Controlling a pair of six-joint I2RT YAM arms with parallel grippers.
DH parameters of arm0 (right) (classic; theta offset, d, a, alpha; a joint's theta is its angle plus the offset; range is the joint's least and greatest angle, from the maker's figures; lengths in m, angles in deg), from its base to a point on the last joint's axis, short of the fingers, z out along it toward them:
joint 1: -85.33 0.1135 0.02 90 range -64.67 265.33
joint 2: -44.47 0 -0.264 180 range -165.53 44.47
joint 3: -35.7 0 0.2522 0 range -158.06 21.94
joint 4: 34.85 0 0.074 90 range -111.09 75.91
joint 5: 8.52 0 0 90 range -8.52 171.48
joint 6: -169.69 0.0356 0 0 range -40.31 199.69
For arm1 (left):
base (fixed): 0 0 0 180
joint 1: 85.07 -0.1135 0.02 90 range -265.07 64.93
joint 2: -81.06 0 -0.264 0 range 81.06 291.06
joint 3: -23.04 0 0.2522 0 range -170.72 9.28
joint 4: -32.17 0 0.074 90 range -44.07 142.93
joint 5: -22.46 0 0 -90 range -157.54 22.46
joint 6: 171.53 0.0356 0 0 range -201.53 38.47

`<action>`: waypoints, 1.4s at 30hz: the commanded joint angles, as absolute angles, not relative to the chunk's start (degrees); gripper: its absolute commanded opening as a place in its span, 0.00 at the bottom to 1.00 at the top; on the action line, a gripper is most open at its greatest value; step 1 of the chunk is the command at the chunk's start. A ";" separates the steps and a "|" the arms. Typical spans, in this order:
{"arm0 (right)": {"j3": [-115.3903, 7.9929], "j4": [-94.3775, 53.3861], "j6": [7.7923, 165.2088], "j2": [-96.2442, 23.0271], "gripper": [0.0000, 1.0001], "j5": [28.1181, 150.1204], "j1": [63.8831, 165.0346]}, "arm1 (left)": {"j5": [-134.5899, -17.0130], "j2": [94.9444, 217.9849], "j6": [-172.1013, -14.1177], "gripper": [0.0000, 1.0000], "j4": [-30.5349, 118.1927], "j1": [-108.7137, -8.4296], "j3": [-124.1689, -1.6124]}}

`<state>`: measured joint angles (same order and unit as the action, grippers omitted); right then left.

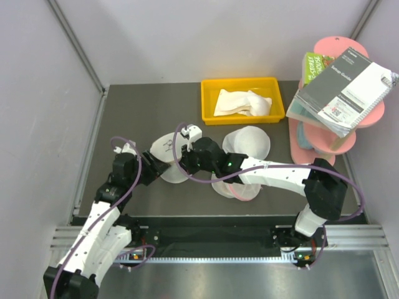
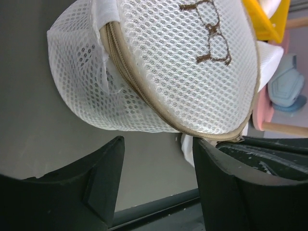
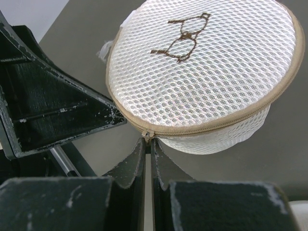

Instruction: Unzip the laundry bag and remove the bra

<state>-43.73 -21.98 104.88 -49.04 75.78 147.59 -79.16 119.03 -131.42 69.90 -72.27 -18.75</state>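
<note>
Matte dark-grey tabletop — laundry bag lies left of centre: round honeycomb-mesh pod, tan fabric rim, brown stitched mark on its face. Right gripper pinched closed on the zipper pull; left gripper gapes, jaws apart just beside the rim.

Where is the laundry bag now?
The laundry bag lies left of centre in the top view, in front of the yellow tray, between the left gripper and right gripper.

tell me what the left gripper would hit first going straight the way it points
The laundry bag: its mesh side and tan zip rim sit right ahead of the open left gripper, probably close, though depth is unclear.
</note>
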 commanded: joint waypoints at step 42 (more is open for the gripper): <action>-43.19 -24.96 105.70 -49.57 0.00 78.40 149.05 | -81.69 120.43 -140.77 0.08 49.63 -72.33 -13.66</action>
<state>-42.93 -22.74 105.40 -49.06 77.62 148.16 -82.74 119.21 -141.45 53.16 -72.27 -13.44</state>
